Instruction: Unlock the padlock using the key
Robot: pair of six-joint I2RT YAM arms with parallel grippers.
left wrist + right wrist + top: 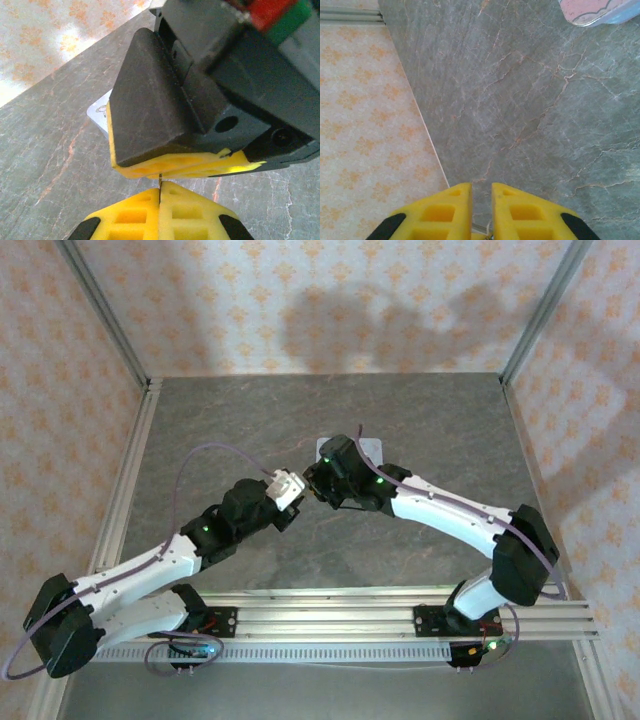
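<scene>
Left claw [159, 194] first: we are seeing its yellow fingers pressed flat together, pinching a thin dark sliver that we are taking for the key [160, 178]. It is sticking straight out past the fingertips, along the claw's own line. Facing it tip to tip, the right claw [176, 167] is holding its pads drawn in to a narrow slit. In its own wrist view, the right claw [481, 192] is showing that slit with a small pale glint [488, 233] low between the fingers, too small for us to name. We are not making out the padlock itself, and we are judging that it is not gripped inside that slit; the key's free end is reaching right up to the seam of the right pads. Both claws are meeting above the middle of the table [430, 420], just on the near side of the tin [368, 446], which is lying toward the far edge. The relation we are watching is the key's free end between the right claw's pads. The sliver is pointing straight across from the left claw into the right one, so the next move is looking like the right claw closing on it and the left claw opening to let go. We are expecting any sideways slip to bend or skew so thin a key.
</scene>
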